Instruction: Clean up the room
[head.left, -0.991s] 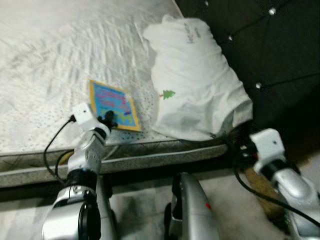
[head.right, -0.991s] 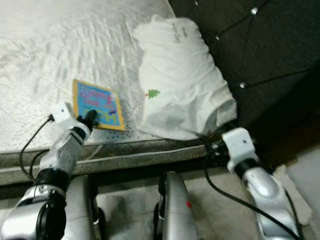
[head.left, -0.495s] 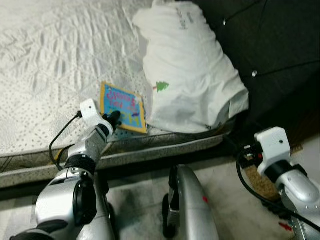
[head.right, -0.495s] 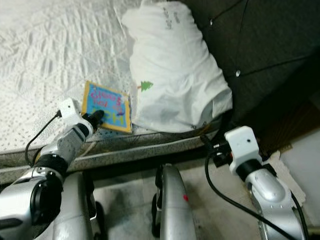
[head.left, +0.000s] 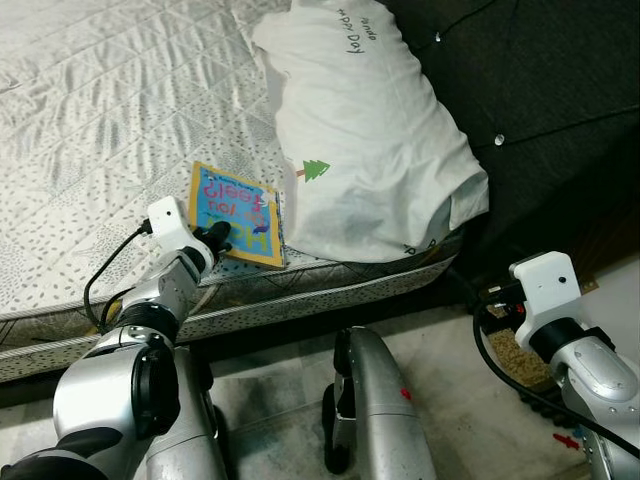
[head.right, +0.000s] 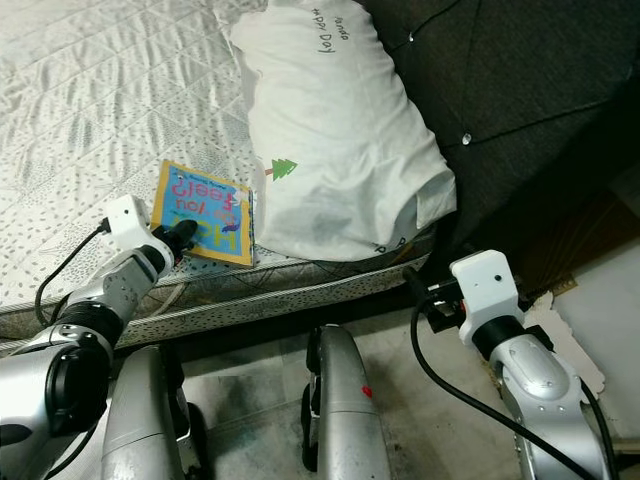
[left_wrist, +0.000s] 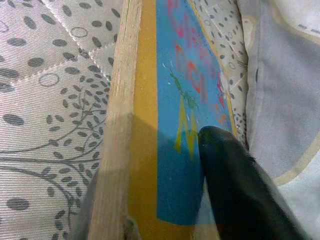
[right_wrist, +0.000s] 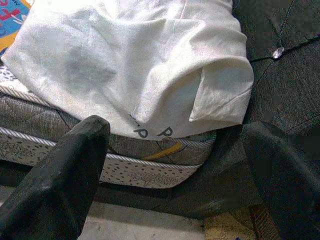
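A picture book (head.left: 236, 212) with a blue cover and yellow border lies tilted on the quilted mattress (head.left: 100, 120), close to the bed's near edge and beside a white pillow (head.left: 370, 150). My left gripper (head.left: 216, 236) is at the book's near edge. One black finger (left_wrist: 235, 180) presses on the blue cover (left_wrist: 175, 100), and the other is hidden under the edge. My right gripper (right_wrist: 170, 170) hangs low beside the bed with its fingers spread wide, facing the pillow's corner (right_wrist: 220, 95) and holding nothing.
A dark tufted headboard (head.left: 560, 90) stands to the right behind the pillow. The bed frame's side (head.left: 330, 290) runs across in front of me, with pale floor (head.left: 450, 360) below it. Cables trail from both wrists.
The whole view has shifted as the camera moved. My left gripper stays at the book's near edge. The right arm sits further right.
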